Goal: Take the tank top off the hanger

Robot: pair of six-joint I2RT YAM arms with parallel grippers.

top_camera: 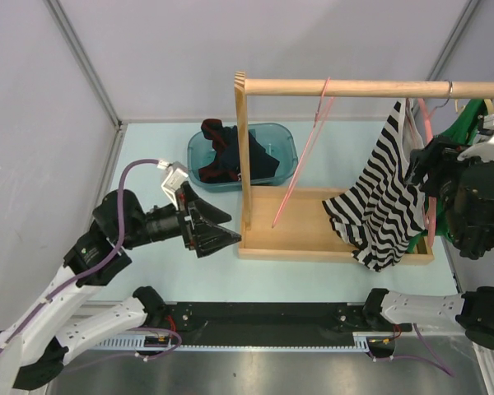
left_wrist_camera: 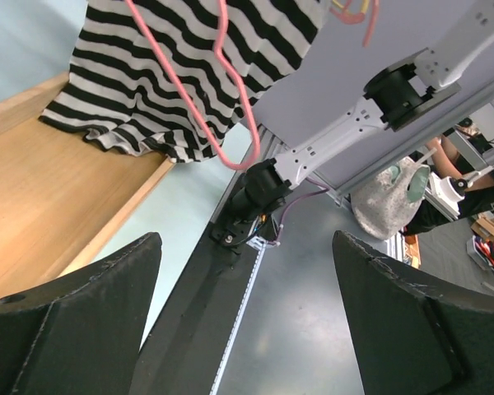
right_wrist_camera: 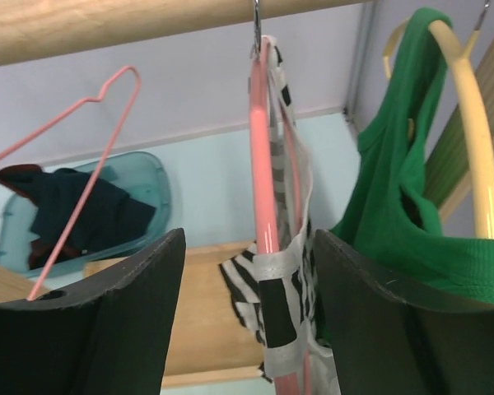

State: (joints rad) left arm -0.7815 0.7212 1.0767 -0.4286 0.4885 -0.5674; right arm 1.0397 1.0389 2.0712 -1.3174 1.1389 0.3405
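**Right gripper [right_wrist_camera: 249, 247] straddling hanger, nothing off yet**

My right jaws stand apart, with the pink hanger [right_wrist_camera: 262, 164] and a striped strap between them. I can't see firm contact on either. Tank top [top_camera: 383, 206] hangs on that hanger at the right end of the rail [top_camera: 354, 87], hem draped on the rack base [top_camera: 305, 232]. It looks fully on, so I judge removal not started. To do: grip a strap, slip it off one shoulder, then the other, pull clear. Left gripper [left_wrist_camera: 247, 271] is wide apart, holding nothing, left of the rack. Green top [right_wrist_camera: 395, 189] sits just beside, so there's a snag risk.
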